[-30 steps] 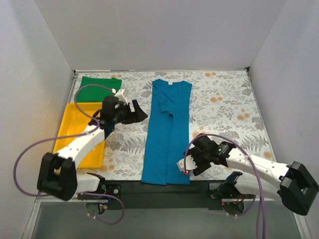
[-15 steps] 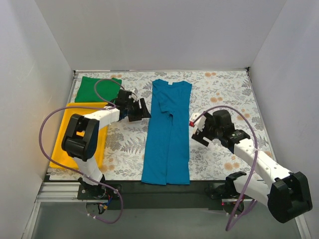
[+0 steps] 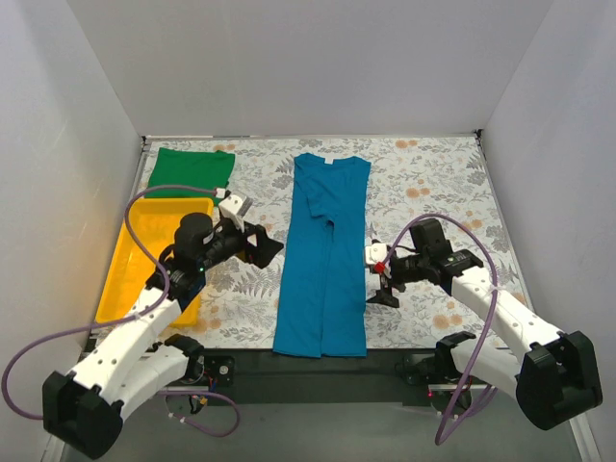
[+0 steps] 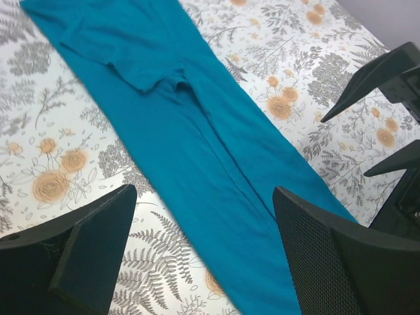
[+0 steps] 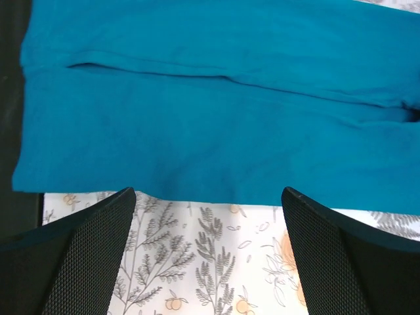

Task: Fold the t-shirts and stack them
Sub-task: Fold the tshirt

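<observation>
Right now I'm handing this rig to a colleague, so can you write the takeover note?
Left gripper: open, empty, over the table just left of the teal-blue t-shirt.
Right gripper: open, empty, by that shirt's right edge.
The teal-blue t-shirt lies mid-table, sides folded in to a long strip. Green t-shirt: compact rectangle at the far left corner, beyond the yellow tray.
Left to do: fold the strip crosswise, then stack the two shirts.

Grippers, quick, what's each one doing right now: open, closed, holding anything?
Left gripper: open, empty, left of the teal-blue t-shirt.
Right gripper: open, empty, beside its right edge.
</observation>
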You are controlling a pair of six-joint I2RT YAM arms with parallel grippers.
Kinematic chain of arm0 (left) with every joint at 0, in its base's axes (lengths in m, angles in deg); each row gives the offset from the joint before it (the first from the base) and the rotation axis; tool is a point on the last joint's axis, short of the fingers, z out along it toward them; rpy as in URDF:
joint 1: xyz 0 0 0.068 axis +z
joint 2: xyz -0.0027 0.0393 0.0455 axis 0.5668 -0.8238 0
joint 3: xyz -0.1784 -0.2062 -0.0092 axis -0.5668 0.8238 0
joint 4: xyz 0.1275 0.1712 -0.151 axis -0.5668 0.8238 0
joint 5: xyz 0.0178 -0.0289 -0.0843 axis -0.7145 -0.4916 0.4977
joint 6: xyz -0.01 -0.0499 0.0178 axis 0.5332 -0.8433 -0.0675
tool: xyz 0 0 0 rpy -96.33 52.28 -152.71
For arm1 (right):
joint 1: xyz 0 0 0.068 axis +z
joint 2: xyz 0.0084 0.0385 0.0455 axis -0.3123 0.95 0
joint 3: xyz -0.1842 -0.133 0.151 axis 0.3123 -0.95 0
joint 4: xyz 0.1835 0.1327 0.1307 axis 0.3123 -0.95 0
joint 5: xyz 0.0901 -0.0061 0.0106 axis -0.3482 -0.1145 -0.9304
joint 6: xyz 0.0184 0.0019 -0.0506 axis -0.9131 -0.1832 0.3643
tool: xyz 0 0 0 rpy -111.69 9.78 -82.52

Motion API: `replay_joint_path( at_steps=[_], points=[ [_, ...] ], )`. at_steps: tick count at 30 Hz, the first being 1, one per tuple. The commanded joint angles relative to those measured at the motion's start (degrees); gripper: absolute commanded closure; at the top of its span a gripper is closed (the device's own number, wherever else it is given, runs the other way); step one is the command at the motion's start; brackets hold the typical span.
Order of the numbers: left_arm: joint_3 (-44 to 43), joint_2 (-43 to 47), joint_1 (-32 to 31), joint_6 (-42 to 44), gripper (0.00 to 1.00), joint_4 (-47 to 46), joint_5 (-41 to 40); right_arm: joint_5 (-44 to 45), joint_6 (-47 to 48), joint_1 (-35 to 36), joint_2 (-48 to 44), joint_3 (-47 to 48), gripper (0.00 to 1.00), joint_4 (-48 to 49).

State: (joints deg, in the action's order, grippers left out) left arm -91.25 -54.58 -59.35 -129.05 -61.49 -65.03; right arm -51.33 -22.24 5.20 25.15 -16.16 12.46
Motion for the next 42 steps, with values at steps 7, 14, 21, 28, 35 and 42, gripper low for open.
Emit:
replay_joint_path(
  at_steps=[7, 14, 21, 28, 35, 42],
  points=[
    [9.36, 14.61, -0.67, 19.68, 0.08, 0.24, 10.24, 0.64, 11.97, 5.95, -2.46, -0.31, 0.02, -10.34],
    [2.87, 9.34, -7.77, 31.72, 0.10, 13.77, 8.94, 3.02, 9.78, 13.25, -1.94, -0.83, 0.02, -9.74],
    [2.68, 9.77, -15.43, 40.25, 0.14, 25.20, 8.40, 4.96, 4.50, 13.08, -1.24, -1.36, 0.03, -5.34],
    [6.11, 13.21, -19.82, 41.84, 0.31, 24.77, 10.87, 3.12, 4.23, 9.30, -0.70, -0.74, 0.04, -5.34],
    [7.16, 7.23, -27.55, 41.14, 0.42, 20.13, 7.98, 2.67, 4.32, 8.24, -1.14, -1.09, 0.04, -5.34],
    [8.31, 1.35, -37.31, 41.93, 0.43, 18.18, 1.38, 2.50, 4.41, 7.54, -1.41, -1.18, 0.04, -5.34]
  ],
)
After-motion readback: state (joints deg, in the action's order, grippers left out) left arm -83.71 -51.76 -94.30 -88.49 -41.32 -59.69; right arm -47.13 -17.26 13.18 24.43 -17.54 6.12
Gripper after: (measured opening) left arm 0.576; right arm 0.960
